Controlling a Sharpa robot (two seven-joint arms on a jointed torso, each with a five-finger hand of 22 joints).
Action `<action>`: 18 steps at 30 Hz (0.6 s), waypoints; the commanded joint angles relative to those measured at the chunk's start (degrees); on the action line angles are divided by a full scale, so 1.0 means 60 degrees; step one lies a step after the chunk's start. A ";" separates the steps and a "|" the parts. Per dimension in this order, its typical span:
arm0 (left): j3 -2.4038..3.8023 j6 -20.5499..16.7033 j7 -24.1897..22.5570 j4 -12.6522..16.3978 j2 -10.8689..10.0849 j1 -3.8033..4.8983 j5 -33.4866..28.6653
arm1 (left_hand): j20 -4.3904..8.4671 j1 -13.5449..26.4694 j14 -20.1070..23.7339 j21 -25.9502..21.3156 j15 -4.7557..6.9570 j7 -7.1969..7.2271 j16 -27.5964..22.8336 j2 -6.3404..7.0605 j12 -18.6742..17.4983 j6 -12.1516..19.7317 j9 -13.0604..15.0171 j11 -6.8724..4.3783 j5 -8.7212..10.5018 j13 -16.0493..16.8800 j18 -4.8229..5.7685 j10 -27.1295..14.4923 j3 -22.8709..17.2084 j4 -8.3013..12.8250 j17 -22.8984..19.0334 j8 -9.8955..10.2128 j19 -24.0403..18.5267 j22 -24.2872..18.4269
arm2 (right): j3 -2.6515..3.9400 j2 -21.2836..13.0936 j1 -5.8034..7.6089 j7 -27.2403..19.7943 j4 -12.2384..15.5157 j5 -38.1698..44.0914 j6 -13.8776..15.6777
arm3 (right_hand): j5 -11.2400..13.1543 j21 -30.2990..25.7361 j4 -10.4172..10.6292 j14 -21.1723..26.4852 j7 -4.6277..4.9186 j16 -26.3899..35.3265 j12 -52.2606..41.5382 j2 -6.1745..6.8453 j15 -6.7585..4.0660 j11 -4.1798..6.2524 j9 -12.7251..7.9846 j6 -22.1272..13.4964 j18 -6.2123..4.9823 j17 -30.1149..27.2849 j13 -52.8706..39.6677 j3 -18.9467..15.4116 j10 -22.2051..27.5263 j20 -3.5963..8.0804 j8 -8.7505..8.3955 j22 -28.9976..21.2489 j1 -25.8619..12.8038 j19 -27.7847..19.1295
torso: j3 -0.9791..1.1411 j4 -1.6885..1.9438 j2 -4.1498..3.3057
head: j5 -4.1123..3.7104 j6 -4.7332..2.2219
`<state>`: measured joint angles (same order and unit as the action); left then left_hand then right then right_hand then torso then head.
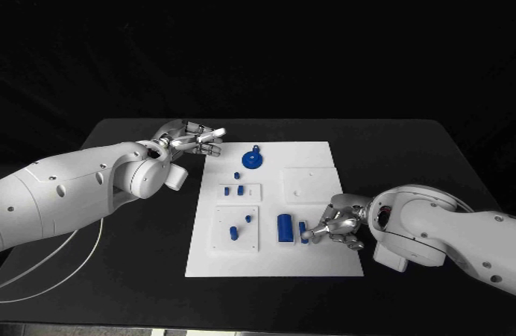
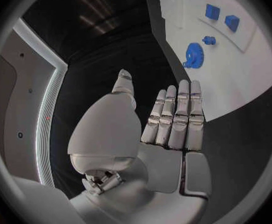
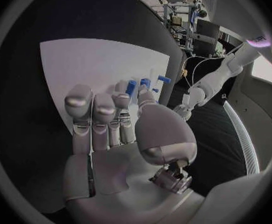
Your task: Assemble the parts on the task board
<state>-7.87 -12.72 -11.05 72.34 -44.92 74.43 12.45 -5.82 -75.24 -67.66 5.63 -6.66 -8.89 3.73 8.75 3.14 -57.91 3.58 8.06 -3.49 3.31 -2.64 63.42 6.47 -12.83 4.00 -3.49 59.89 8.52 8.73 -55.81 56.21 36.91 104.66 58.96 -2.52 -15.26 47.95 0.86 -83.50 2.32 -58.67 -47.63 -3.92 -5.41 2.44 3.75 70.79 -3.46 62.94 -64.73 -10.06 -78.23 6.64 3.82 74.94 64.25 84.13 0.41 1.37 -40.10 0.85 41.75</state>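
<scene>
From the head camera I see the task board [image 1: 312,202] lying flat on the black tabletop [image 1: 129,276], its long sides running away from me. My right hand [image 1: 335,228] sits over the board's near right part, fingers curled toward a small blue part [image 1: 304,232] at its fingertips; I cannot tell whether it actually grips that piece or only touches it. Just beside it, toward the board's middle, lies a larger blue block [image 1: 285,227] with its long axis pointing away from me, parallel to the board's long sides. In the near left raised panel I see 2 small blue pegs, one longer peg [image 1: 235,234] standing upright and a shorter one [image 1: 248,219] just beyond it. A middle panel carries 2 short blue pieces [image 1: 233,191] standing side by side. Near the far edge rests a round blue gear [image 1: 250,159], flat on the board, with a small blue pin [image 1: 256,148] just behind it. My left hand [image 1: 196,138] hovers over the tabletop off the board's far left corner, holding nothing; in its wrist view the fingers [image 2: 176,117] are straight and side by side, the thumb apart, pointing toward the gear [image 2: 194,55]. The right wrist view shows blue parts [image 3: 145,83] just past my right fingertips [image 3: 105,107].
</scene>
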 commanded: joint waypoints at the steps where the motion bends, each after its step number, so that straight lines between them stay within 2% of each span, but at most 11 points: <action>1: 0.0006 0.0096 -0.0024 0.0011 0.0008 0.0005 0.0028 | -0.0005 -0.0096 0.0062 -0.0009 -0.0029 0.0031 0.0001 -0.0035 0.0050 0.0052 0.0002 -0.0030 -0.0062 0.0015 0.0019 -0.0069 -0.0010 -0.0043 0.0011 -0.0034 -0.0068 -0.0017 | 0.0003 -0.0005 -0.0013 -0.0141 -0.0006 0.0109 -0.0361 | 0.0441 0.0043 -0.0408 -0.0040 -0.0013 -0.0031 -0.0044 0.0258 -0.0006 0.0021 -0.0003 0.0099 0.0070 0.0015 -0.0013 0.0603 -0.0064 0.0009 -0.0037 0.0960 0.0282 0.0505 | 0.0003 0.0000 -0.0004 | -0.0009 0.0008; 3: 0.0005 0.0099 -0.0018 0.0009 0.0008 0.0005 0.0029 | -0.0005 -0.0096 0.0062 -0.0009 -0.0029 0.0031 0.0001 -0.0035 0.0050 0.0052 0.0002 -0.0030 -0.0062 0.0015 0.0019 -0.0069 -0.0010 -0.0043 0.0011 -0.0034 -0.0068 -0.0017 | 0.0003 0.0001 -0.0013 -0.0155 -0.0007 0.0144 -0.0397 | 0.0982 0.0030 -0.0561 -0.0037 -0.0023 -0.0022 -0.0054 0.0514 -0.0011 0.0032 -0.0004 0.0120 0.0072 0.0015 -0.0023 0.1264 -0.0069 0.0013 -0.0038 0.0956 0.0421 0.0503 | 0.0005 0.0000 -0.0004 | -0.0007 0.0008; 4: 0.0005 0.0100 -0.0015 0.0009 0.0008 0.0005 0.0030 | -0.0005 -0.0096 0.0062 -0.0009 -0.0029 0.0031 0.0001 -0.0035 0.0050 0.0052 0.0002 -0.0030 -0.0062 0.0015 0.0019 -0.0069 -0.0010 -0.0043 0.0011 -0.0034 -0.0068 -0.0017 | 0.0003 0.0006 -0.0013 -0.0160 -0.0007 0.0155 -0.0409 | 0.1092 0.0019 -0.0517 -0.0042 -0.0041 -0.0027 -0.0056 0.0820 -0.0007 0.0030 -0.0003 0.0137 0.0074 0.0023 -0.0026 0.1902 -0.0072 0.0011 -0.0035 0.0955 0.0376 0.0501 | 0.0004 -0.0001 -0.0003 | -0.0006 0.0009; 5: 0.0005 0.0102 -0.0012 0.0008 0.0008 0.0005 0.0031 | -0.0005 -0.0096 0.0062 -0.0009 -0.0029 0.0031 0.0001 -0.0035 0.0050 0.0052 0.0002 -0.0030 -0.0062 0.0015 0.0019 -0.0069 -0.0010 -0.0043 0.0011 -0.0034 -0.0068 -0.0017 | 0.0003 0.0011 -0.0014 -0.0164 -0.0008 0.0166 -0.0422 | 0.1141 0.0021 -0.0502 -0.0039 -0.0025 -0.0020 -0.0055 0.1015 -0.0008 0.0035 -0.0004 0.0144 0.0075 0.0020 -0.0027 0.2266 -0.0069 0.0012 -0.0038 0.0956 0.0345 0.0502 | 0.0001 -0.0003 0.0000 | -0.0008 0.0009; 7: 0.0005 0.0104 -0.0007 0.0008 0.0008 0.0005 0.0032 | -0.0005 -0.0096 0.0062 -0.0009 -0.0029 0.0031 0.0001 -0.0035 0.0050 0.0052 0.0002 -0.0030 -0.0062 0.0015 0.0019 -0.0069 -0.0010 -0.0043 0.0011 -0.0034 -0.0068 -0.0017 | 0.0003 0.0019 -0.0014 -0.0171 -0.0010 0.0179 -0.0438 | 0.1133 0.0014 -0.0483 -0.0036 -0.0025 -0.0012 -0.0062 0.1180 -0.0005 0.0033 -0.0003 0.0155 0.0073 0.0020 -0.0033 0.2601 -0.0069 0.0012 -0.0037 0.0955 0.0269 0.0501 | 0.0000 0.0000 -0.0001 | -0.0012 0.0011; 10: 0.0005 0.0104 0.0001 0.0007 0.0006 0.0005 0.0033 | -0.0005 -0.0096 0.0062 -0.0009 -0.0029 0.0031 0.0001 -0.0035 0.0050 0.0052 0.0002 -0.0030 -0.0062 0.0015 0.0019 -0.0069 -0.0010 -0.0043 0.0011 -0.0034 -0.0068 -0.0017 | 0.0003 0.0028 -0.0014 -0.0182 -0.0015 0.0192 -0.0452 | 0.1170 0.0027 -0.0441 -0.0046 -0.0025 -0.0028 -0.0062 0.1299 -0.0002 0.0036 -0.0004 0.0164 0.0073 0.0037 -0.0033 0.2849 -0.0074 0.0009 -0.0040 0.0960 0.0169 0.0503 | -0.0002 0.0001 -0.0001 | -0.0011 0.0015; 18: 0.0003 0.0110 0.0010 -0.0014 0.0019 0.0005 0.0039 | -0.0005 -0.0096 0.0062 -0.0009 -0.0029 0.0031 0.0001 -0.0035 0.0050 0.0052 0.0002 -0.0030 -0.0062 0.0015 0.0019 -0.0069 -0.0010 -0.0043 0.0011 -0.0034 -0.0068 -0.0017 | 0.0004 0.0112 -0.0016 -0.0138 -0.0081 0.0240 -0.0350 | 0.1173 0.0043 -0.0358 -0.0049 -0.0029 -0.0039 -0.0071 0.1271 -0.0001 0.0037 -0.0003 0.0175 0.0075 0.0048 -0.0038 0.2844 -0.0080 0.0007 -0.0039 0.0964 0.0104 0.0507 | -0.0003 0.0004 -0.0006 | -0.0016 0.0026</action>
<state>-7.88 -12.72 -10.79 72.23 -44.93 74.43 12.51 -5.82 -75.24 -67.66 5.63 -6.66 -8.88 3.73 8.75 3.14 -57.91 3.58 8.05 -3.49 3.31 -2.63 63.42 6.47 -12.83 4.00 -3.49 59.89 8.47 8.74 -55.35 56.19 36.44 104.33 59.55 -3.97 -8.43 47.95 -1.51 -83.47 2.19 -58.67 -47.85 3.43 -5.38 2.66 3.75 71.42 -3.45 63.18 -64.90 7.00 -78.44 6.64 3.82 74.93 65.21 84.13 0.40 1.37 -40.11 0.76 41.86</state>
